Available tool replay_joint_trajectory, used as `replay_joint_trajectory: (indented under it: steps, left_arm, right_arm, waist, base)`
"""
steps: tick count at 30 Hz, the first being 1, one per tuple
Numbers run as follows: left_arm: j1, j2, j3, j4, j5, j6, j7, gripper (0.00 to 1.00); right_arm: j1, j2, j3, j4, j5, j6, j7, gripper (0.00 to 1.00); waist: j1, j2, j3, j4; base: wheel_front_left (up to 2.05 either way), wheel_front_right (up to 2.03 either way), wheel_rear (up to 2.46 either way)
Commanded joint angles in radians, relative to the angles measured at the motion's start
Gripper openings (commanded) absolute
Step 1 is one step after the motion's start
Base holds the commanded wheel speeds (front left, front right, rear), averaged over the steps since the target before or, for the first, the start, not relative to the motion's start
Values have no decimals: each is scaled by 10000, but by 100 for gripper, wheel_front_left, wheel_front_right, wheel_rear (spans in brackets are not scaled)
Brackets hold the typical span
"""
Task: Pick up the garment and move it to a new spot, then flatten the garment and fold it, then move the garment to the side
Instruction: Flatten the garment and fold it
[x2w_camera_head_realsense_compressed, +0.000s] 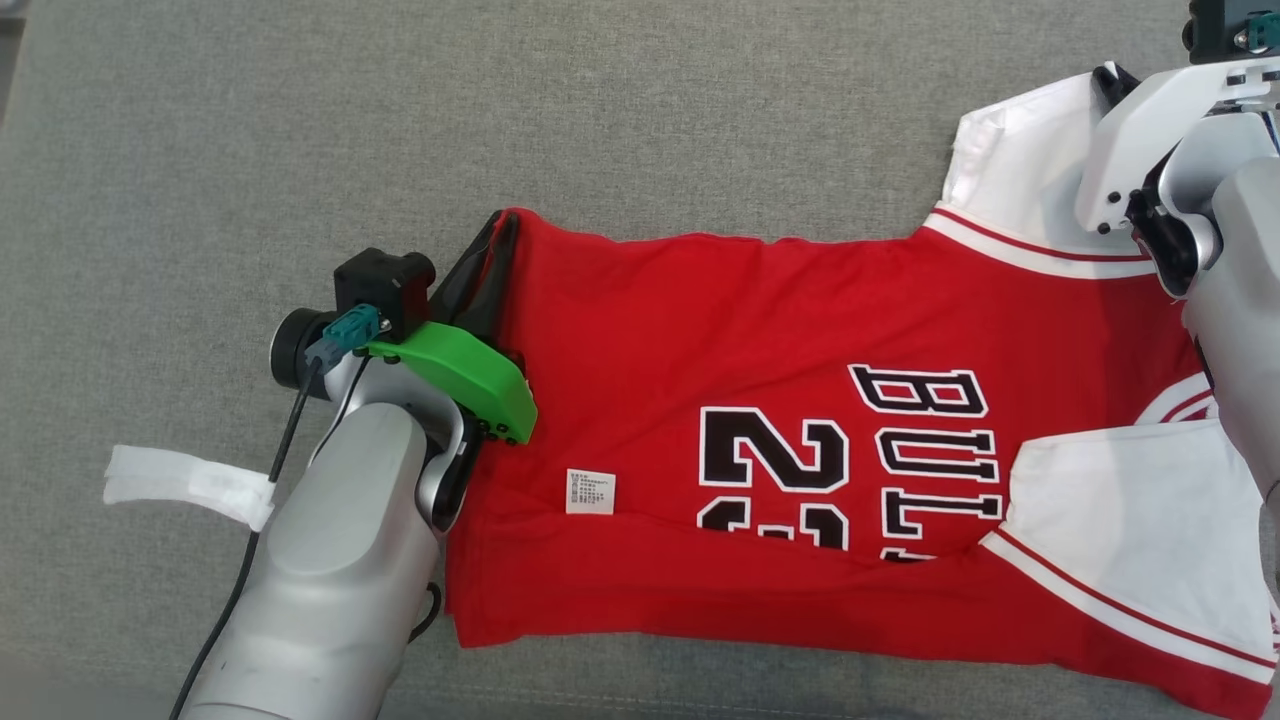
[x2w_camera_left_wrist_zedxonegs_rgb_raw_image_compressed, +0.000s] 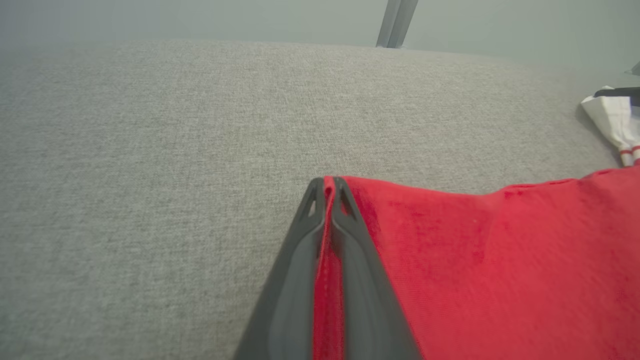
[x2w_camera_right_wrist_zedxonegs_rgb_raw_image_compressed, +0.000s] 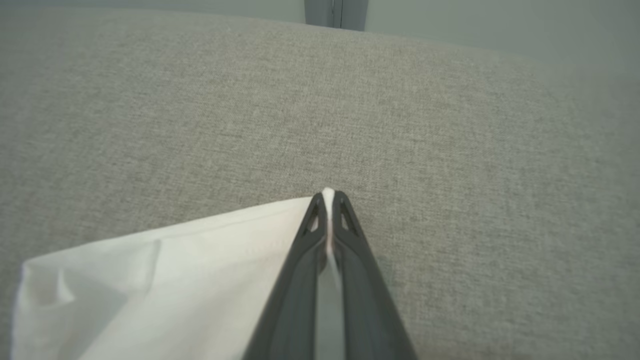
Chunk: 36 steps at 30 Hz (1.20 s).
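Now pinched at both far corners: left tool (x2w_camera_left_wrist_zedxonegs_rgb_raw_image_compressed: 327, 185) shut on the red hem corner of the garment (x2w_camera_head_realsense_compressed: 760, 330), right tool (x2w_camera_right_wrist_zedxonegs_rgb_raw_image_compressed: 328, 196) shut on the tip of the white sleeve (x2w_camera_head_realsense_compressed: 1010, 160). Spread fairly flat across the middle and right of the grey bench (x2w_camera_head_realsense_compressed: 300, 120), hem toward the bench's left edge, shoulders toward its right edge, lettering showing, with the other sleeve (x2w_camera_head_realsense_compressed: 1130, 530) lying toward the near edge.

Judged as the opening of a fold, far half over near half. Lift both tools together and only slightly, so as not to drag the near side out of line. Draw gently apart first, toward the left and right edges, to take out any slack along the far side between the grips. Carry that side evenly toward the near edge of the bench; match speed on both arms or risk a skewed crease. Watch the sleeve grip: thin cloth, small bite, likely to slip. Lay down, then release. Steer clear of the white strip (x2w_camera_head_realsense_compressed: 185, 485) lying toward the left edge.
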Motion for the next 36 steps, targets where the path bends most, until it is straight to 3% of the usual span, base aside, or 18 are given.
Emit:
replay_joint_trajectory:
  steps: [1,15,25,36]
  left_arm:
    - [157,107,118,12,78,20,7,0]
    - [1058,595,708,-73,148,20,7,0]
    - [1940,932,1068,-185,222,20,7,0]
    - [3306,1084,1565,-238,293,20,7,0]
  right_arm:
    - [139,6,83,-116,122,-21,-332,0]
    - [1776,-195,812,-1975,2133,-21,-1757,0]
    - [3619,-770,962,-3509,3439,-19,-2075,0]
    - [6404,-930,805,-5085,4533,-19,-2058,0]
  waist:
    - [0,0,-223,-184]
    - [0,0,-1492,-1043]
    - [0,0,-2523,-1479]
    - [0,0,-3434,-1983]
  base:
    - [0,0,0]
    - [0,0,0]
    - [0,0,0]
    - [0,0,0]
